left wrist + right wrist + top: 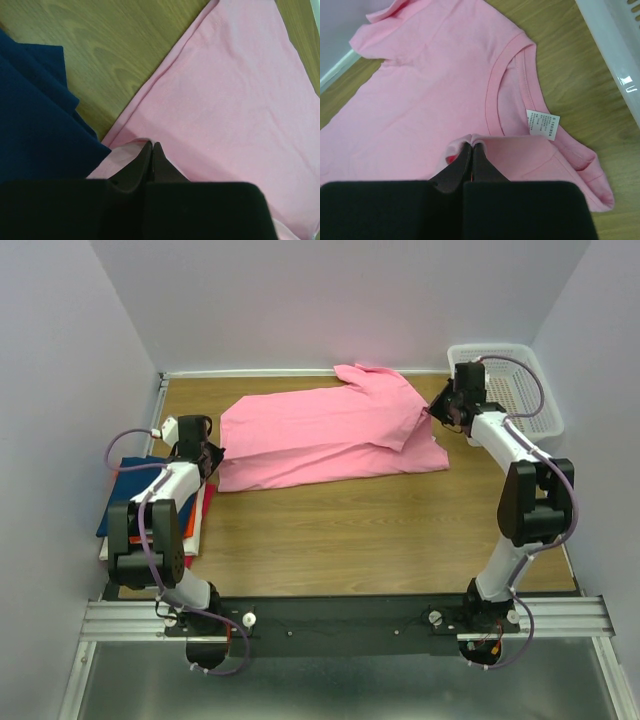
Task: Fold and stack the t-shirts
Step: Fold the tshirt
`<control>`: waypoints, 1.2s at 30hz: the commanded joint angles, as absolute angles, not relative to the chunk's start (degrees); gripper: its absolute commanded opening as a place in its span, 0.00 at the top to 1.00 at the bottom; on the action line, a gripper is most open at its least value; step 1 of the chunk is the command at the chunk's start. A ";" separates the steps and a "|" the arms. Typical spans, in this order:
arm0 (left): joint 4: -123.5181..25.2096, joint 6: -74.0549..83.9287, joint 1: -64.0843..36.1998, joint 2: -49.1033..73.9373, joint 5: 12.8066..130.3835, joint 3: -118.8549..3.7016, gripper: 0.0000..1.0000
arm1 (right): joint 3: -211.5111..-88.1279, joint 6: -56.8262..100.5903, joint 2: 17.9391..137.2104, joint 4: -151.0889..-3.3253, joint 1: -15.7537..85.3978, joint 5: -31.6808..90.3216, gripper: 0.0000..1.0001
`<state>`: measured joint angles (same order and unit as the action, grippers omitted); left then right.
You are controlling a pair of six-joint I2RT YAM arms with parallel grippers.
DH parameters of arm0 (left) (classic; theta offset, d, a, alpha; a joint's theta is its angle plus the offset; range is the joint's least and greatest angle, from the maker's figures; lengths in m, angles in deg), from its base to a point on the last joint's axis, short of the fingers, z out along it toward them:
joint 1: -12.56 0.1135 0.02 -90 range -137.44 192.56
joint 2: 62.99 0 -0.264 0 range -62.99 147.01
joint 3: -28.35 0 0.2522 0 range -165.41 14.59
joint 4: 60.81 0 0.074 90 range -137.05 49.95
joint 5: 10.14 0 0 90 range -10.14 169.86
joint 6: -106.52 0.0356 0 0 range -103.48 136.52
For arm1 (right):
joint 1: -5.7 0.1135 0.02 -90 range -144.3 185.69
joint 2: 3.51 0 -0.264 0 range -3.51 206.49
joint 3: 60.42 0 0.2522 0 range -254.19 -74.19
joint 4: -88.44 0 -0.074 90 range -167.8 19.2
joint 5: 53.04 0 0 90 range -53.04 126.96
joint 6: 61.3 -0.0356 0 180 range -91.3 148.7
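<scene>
The pink t-shirt (320, 440) lies across the tabletop's (380, 530) far half, with its long axis left to right: collar rightward, hem leftward. A white basket (490, 347) sits in the far right corner. Folded shirts, the dark blue t-shirt (125, 495) on top, lie at the left edge. The left end effector (151, 145) pinches the hem corner — the right end effector (471, 144) pinches cloth beside the collar.

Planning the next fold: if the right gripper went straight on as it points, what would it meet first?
Probably more of the pink t-shirt: the right gripper is shut on a fold of it, with the collar just ahead; depth is unclear.
</scene>
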<state>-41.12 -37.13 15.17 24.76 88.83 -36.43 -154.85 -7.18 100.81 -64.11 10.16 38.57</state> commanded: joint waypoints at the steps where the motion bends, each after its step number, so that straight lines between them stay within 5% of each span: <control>1: -40.99 -37.71 15.81 26.13 91.11 -37.88 1.00 | -156.71 -5.93 103.10 -64.44 9.65 37.58 1.00; 8: -41.25 -37.36 15.81 27.28 91.11 -38.49 1.00 | -158.29 -5.58 105.91 -64.44 9.65 35.57 1.00; 10: -41.77 -37.01 15.81 27.19 91.02 -38.58 1.00 | -159.34 -5.14 107.23 -64.44 9.65 34.15 0.91; 11: -41.86 -36.49 15.81 27.19 90.93 -38.93 0.91 | -159.79 -4.97 107.67 -64.44 9.65 33.89 0.86; 12: -41.86 -36.31 15.81 27.10 91.10 -39.02 0.60 | -160.57 -4.36 108.37 -64.44 9.74 33.10 0.69; 13: -41.87 -36.31 15.81 27.10 91.11 -39.19 0.46 | -160.58 -4.09 108.64 -64.44 9.65 32.92 0.59; 16: -42.13 -35.69 15.72 26.40 90.49 -39.72 0.08 | -160.94 -2.77 108.29 -64.36 9.65 32.04 0.35; 17: -42.22 -35.52 15.81 26.22 90.14 -39.81 0.03 | -160.67 -2.77 107.94 -64.27 9.65 32.13 0.30; 24: -42.13 -35.16 15.37 22.36 88.47 -39.20 0.02 | -152.95 -2.24 103.64 -64.27 11.49 33.09 0.41; 36: -42.13 -34.29 12.73 14.10 87.50 -35.07 0.03 | -145.20 -5.14 106.18 -69.89 18.70 36.70 0.42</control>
